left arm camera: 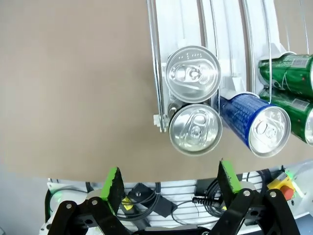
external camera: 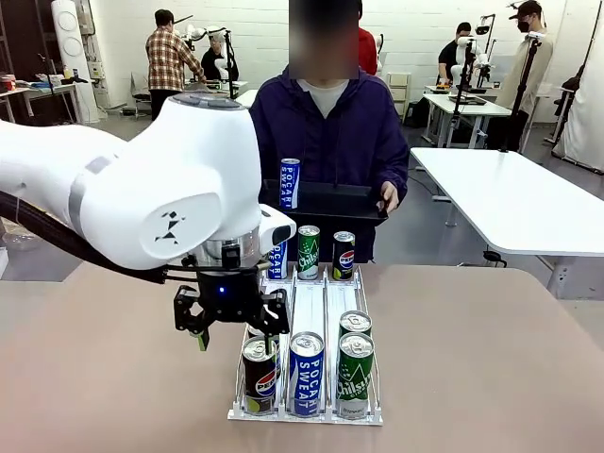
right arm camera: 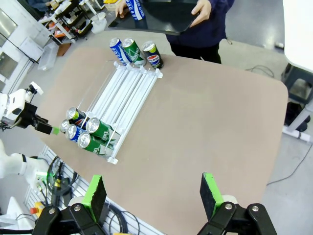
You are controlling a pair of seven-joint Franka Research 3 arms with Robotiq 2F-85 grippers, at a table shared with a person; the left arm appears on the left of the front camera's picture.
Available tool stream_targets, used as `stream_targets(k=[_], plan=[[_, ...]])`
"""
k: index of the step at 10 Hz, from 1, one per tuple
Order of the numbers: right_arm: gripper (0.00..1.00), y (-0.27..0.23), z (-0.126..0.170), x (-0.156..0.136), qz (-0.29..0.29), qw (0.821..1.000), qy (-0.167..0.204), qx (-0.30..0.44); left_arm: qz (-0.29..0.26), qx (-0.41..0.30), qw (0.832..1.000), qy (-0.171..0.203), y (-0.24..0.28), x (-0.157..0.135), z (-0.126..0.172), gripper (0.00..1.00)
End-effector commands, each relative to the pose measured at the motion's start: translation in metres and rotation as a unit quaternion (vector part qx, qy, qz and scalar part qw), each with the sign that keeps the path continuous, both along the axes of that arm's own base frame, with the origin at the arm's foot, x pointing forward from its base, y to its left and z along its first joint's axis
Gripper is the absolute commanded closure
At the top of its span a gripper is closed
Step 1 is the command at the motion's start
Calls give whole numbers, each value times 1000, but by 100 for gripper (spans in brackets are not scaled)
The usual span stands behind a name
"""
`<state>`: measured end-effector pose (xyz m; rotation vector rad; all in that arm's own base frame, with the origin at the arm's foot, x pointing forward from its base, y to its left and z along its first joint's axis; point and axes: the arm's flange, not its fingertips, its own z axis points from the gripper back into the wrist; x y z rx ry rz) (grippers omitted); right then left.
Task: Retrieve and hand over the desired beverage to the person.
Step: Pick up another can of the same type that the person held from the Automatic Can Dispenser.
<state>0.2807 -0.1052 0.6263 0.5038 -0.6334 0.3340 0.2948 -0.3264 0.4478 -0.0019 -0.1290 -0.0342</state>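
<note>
A white wire rack (external camera: 310, 300) on the brown table holds drink cans in three lanes. At its near end stand a Pepsi can (external camera: 260, 376), a blue Pocari Sweat can (external camera: 306, 373) and two green cans (external camera: 355, 368). My left gripper (external camera: 238, 330) hangs open just above the Pepsi lane; in the left wrist view its green pads (left arm camera: 113, 183) stand wide apart, short of two silver can tops (left arm camera: 194, 129). Three more cans (external camera: 309, 251) stand at the far end. The person (external camera: 326, 132) holds a black tray (external camera: 330, 203) carrying a Pocari Sweat can (external camera: 290, 182). My right gripper (right arm camera: 152, 193) is open, high above the table.
The brown table (external camera: 113, 377) has bare room on both sides of the rack (right arm camera: 124, 93). White tables (external camera: 510, 193) and other people stand in the room behind. Below the left gripper, cables and a wire shelf (left arm camera: 161, 200) show past the table edge.
</note>
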Motion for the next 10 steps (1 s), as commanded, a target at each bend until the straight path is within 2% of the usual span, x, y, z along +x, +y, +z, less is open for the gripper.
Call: stream_targets(k=[1, 10], plan=[[0, 0, 0, 2, 13, 1000, -6, 15, -26, -3, 1000, -13, -1, 4, -9, 0], [0, 0, 0, 2, 13, 1000, -6, 15, -51, -1, 999, -15, -10, 18, -30, 0]])
